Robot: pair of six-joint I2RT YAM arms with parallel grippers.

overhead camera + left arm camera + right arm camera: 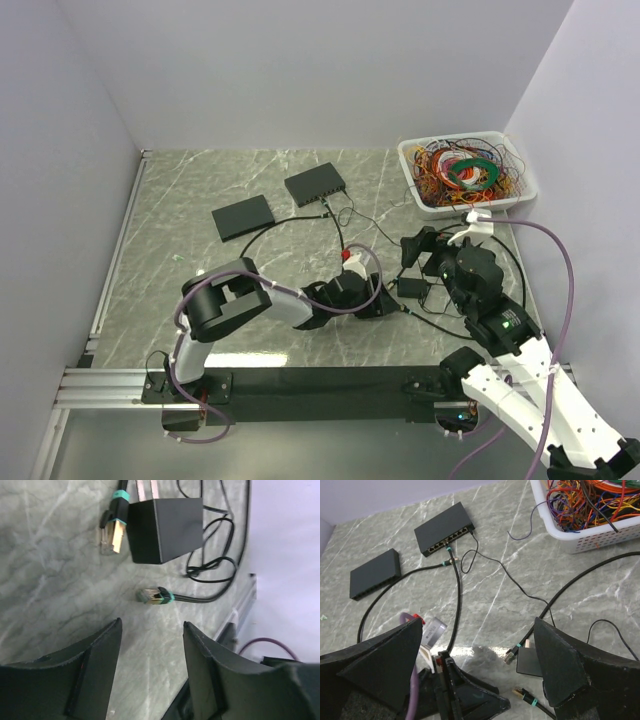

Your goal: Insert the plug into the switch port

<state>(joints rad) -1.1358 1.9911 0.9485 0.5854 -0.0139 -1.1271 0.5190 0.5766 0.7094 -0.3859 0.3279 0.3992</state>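
Observation:
A loose plug (152, 596) with a gold tip and teal band lies on the marble table, just ahead of my left gripper (152, 622), which is open and empty and low over the table. A second plug (112, 532) lies beside a black power adapter (165, 530). Both plugs also show in the right wrist view, the nearer one (520, 693) and the farther one (511, 655). The black switch (444, 528) with its row of ports sits far back, one cable in a port. My right gripper (477, 622) is open and empty, above the adapter (412, 288).
A second black box (243, 216) lies left of the switch (314, 184). A white basket (520, 165) of coloured wires stands at the back right. Black cables loop across the table between the switch and the grippers. White walls close in both sides.

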